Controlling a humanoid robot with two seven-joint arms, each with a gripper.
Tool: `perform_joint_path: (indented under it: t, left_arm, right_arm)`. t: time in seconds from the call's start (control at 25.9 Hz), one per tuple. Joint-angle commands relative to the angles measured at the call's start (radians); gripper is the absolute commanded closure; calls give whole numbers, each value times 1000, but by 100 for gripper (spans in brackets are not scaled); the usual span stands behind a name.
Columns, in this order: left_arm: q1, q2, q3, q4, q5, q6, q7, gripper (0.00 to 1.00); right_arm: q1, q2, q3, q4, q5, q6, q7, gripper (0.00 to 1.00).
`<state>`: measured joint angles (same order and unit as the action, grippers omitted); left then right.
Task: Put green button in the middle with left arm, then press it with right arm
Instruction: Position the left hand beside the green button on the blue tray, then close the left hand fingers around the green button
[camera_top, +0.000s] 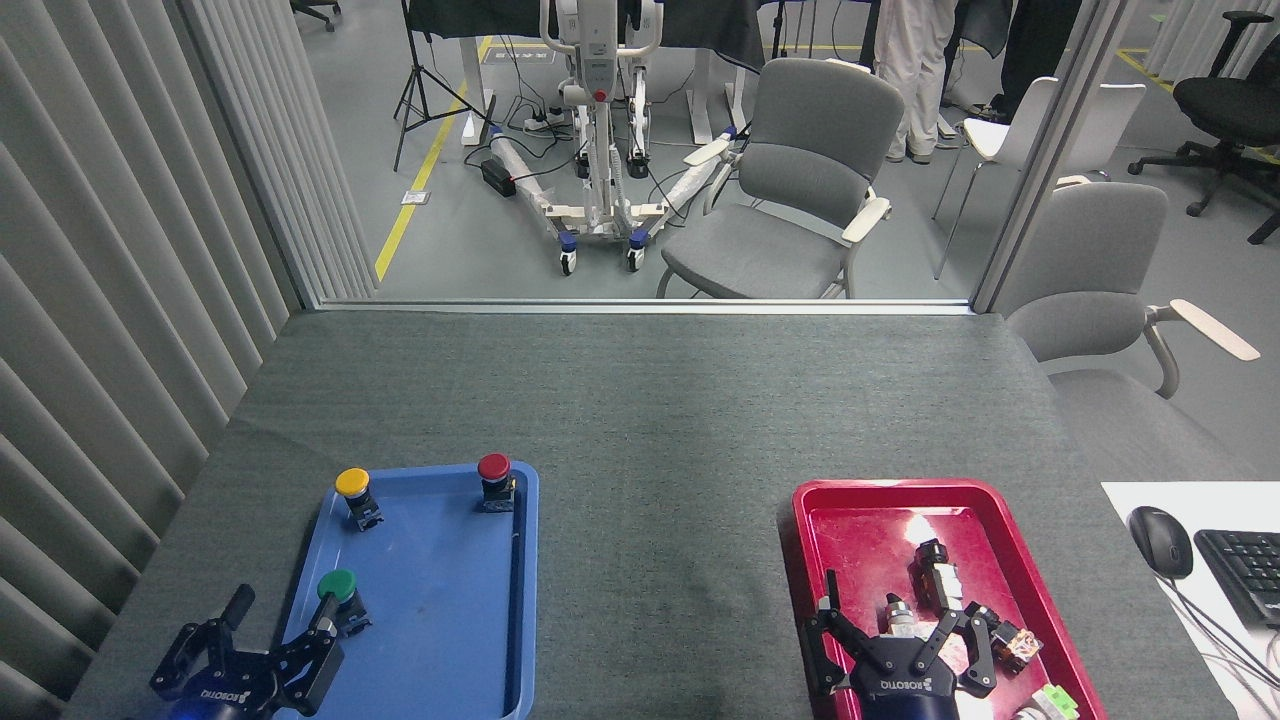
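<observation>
Left gripper (262, 640) sits at lower left with fingers spread, empty, just beside the green button (338, 592). Its domed green cap tops a black body, tilted, cap toward upper left, inside the blue tray (450, 640). Right gripper (893, 640) hangs spread, empty, over the red tray (860, 515).

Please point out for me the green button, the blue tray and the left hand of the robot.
Small green-capped push button (337, 585): head view, on its domed cap.
Blue plastic tray (450, 610): head view, on its bare floor.
Black left hand (268, 628): head view, midway between its spread fingertips.
</observation>
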<state>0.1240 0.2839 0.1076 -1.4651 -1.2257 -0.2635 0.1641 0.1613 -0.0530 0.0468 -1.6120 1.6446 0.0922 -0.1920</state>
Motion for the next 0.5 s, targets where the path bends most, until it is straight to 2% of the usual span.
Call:
perform_joint_path:
  t: [0.0,0.27,0.46]
  left_arm:
    - [13,-19,-3,3,2,27,-2,12]
    - [20,-164,-57,-14,-26,58,14,10]
    - [9,-178,-68,81,-133,148,81,9]
  right_arm:
    - [3,-1,1,-6,0,0,0,1]
    - [4,-2,1,-6,0,0,0,1]
    - [1,1,-1,-6,0,0,0,1]
